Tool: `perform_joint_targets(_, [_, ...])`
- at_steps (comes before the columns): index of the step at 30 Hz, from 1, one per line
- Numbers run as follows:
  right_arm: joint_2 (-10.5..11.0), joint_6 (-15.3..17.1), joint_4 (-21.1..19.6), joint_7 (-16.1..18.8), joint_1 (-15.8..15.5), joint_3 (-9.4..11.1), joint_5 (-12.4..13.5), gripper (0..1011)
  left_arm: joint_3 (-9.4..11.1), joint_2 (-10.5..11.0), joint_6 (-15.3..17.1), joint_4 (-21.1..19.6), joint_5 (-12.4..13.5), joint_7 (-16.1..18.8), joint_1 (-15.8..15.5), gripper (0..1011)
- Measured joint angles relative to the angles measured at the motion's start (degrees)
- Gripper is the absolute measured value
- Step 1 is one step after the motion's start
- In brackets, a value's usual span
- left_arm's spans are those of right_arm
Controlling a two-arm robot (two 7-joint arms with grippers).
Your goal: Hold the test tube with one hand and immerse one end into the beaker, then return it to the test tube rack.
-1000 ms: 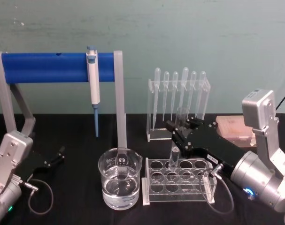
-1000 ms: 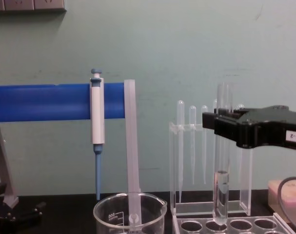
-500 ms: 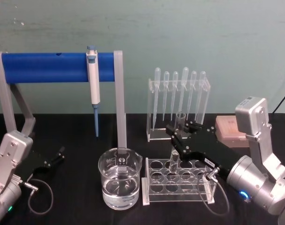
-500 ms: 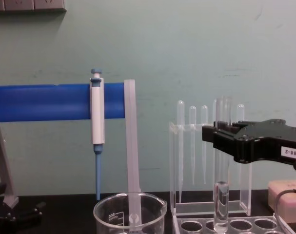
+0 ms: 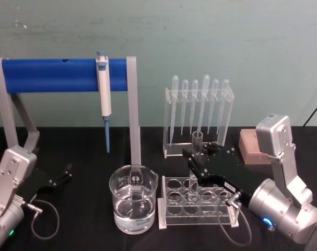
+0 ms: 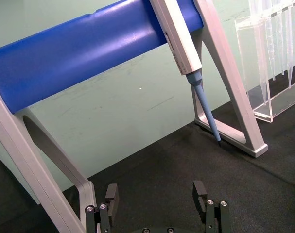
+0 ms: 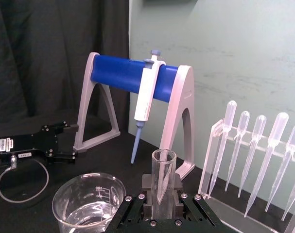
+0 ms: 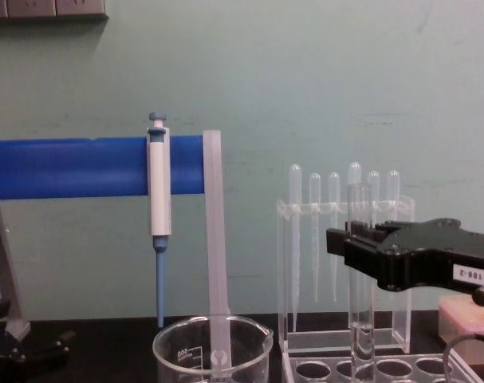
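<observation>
1 test tube [image 5: 195, 157] in right gripper [image 5: 196, 161]; 1 beaker [image 5: 133, 205]; 6 pipettes [image 5: 199, 107].

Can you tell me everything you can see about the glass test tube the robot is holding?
The test tube is a long, thin, clear glass cylinder with an open rim on top. It stands upright, its lower end down in a hole of the clear plastic rack. The right claw, black, is shut on it below the rim, with the rim sticking up above the claw. A little liquid seems to sit low inside. It is right of the beaker, not in it.
</observation>
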Motion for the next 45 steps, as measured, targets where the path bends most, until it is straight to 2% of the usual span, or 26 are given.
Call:
perform_joint_targets(25, [-1.2, -2.8, 2.9, 0.1, -2.2, -0.4, -1.9, 233, 0.0, 0.0, 0.0, 0.0, 0.0, 0.0, 0.0, 1000])
perform_joint_targets(32, [-1.3, -2.4, 3.0, 0.3, -2.3, -0.4, -2.4, 396, 0.0, 0.0, 0.0, 0.0, 0.0, 0.0, 0.0, 1000])
perform_joint_targets(33, [-1.4, -2.3, 3.0, 0.3, -2.3, -0.3, -2.4, 452, 0.0, 0.0, 0.0, 0.0, 0.0, 0.0, 0.0, 1000])
perform_joint_targets(37, [-1.4, -2.2, 2.9, 0.3, -2.4, -0.2, -2.5, 569, 0.0, 0.0, 0.0, 0.0, 0.0, 0.0, 0.0, 1000])
perform_joint_targets(39, [-1.4, -2.1, 2.4, 0.3, -2.5, 0.0, -2.6, 651, 0.0, 0.0, 0.0, 0.0, 0.0, 0.0, 0.0, 1000])
perform_joint_targets(42, [-1.2, -2.2, 1.2, 0.2, -2.9, 0.4, -2.5, 712, 0.0, 0.0, 0.0, 0.0, 0.0, 0.0, 0.0, 1000])
perform_joint_targets(45, [-0.8, -2.7, -1.7, -0.6, -4.1, 1.9, -2.4, 816, 0.0, 0.0, 0.0, 0.0, 0.0, 0.0, 0.0, 1000])
